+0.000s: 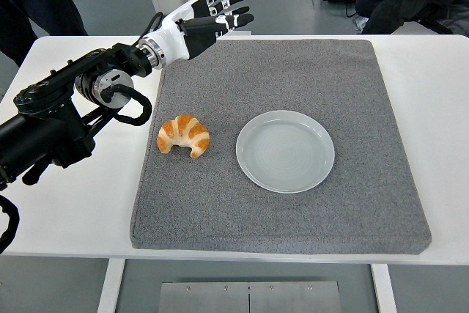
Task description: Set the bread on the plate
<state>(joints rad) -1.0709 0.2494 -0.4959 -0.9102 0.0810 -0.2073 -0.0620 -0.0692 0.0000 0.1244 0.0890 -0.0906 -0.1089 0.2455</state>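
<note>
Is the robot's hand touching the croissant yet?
Apart. The head view shows the left hand open near the mat's far edge, with bare grey mat between it and the croissant.

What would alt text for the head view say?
A black robot arm's left hand hovers open above the far left corner of a grey mat, holding nothing. A croissant lies on the mat, just left of an empty plate.

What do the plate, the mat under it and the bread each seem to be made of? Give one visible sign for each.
Plate: likely glazed ceramic or melamine; pale, smooth, softly glossy rim.
Mat: grey felt or foam-like fabric; matte, speckled, with thick soft edges.
Bread: a baked croissant; golden-brown, ridged, curved crust.
</note>
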